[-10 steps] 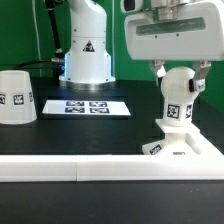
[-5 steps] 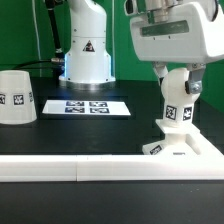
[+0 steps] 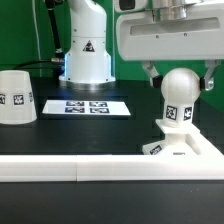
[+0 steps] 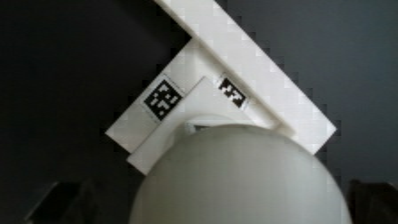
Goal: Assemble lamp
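Note:
The round bulb [image 3: 180, 95] stands upright on its neck in the flat square base [image 3: 185, 148] at the exterior view's right. My gripper [image 3: 178, 75] hovers over the bulb's top, its fingers [image 3: 148, 72] spread to either side and not touching it, so it is open. In the wrist view the bulb [image 4: 231, 175] fills the foreground, with the tagged base [image 4: 178, 105] beyond it and my dark fingers [image 4: 63, 200] just visible at either side. The tapered shade [image 3: 17, 97] stands apart at the exterior view's left.
The marker board [image 3: 87, 106] lies flat mid-table in front of the robot's pedestal [image 3: 85, 55]. A white rail [image 3: 90, 170] runs along the table's front edge, close to the base.
My gripper has let go of the bulb: its fingers spread apart and the hand stayed where it was. The bulb stays upright on the base.

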`<state>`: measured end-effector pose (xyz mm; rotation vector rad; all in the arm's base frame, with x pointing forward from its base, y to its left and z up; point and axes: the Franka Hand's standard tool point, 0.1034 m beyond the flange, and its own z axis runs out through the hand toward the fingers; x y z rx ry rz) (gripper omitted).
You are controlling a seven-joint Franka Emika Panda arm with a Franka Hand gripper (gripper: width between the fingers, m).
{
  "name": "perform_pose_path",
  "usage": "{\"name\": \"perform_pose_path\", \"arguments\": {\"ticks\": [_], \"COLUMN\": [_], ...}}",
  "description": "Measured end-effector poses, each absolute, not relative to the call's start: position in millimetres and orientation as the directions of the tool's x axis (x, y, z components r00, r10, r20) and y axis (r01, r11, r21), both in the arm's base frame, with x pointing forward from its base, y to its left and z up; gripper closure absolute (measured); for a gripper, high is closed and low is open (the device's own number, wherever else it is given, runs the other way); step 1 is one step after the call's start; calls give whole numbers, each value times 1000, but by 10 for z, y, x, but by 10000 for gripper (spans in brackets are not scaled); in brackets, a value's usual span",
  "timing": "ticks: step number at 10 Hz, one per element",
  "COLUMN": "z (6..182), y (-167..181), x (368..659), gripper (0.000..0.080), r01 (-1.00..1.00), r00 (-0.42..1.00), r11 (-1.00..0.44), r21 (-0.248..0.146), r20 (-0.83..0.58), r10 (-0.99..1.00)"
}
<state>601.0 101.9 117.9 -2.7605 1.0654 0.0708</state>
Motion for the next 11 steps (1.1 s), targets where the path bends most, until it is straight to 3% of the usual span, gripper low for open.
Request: {"name": "perform_pose_path", "arguments": {"ticks": [3,6,8,11], "z": [1177,1184,1201,1193], "y": [1018,1059,1095,1070], "x": [6009,6006,6024,6022], "gripper": [101,101,101,101], "r01": [-506,-71,173,392], "r00": [862,997,985,920], "r11": [-846,-992,-982,-918], "r21": [-170,-103,-74,-67], "r20": [-77,0,19,34], "r10": [-501,-71,172,390]}}
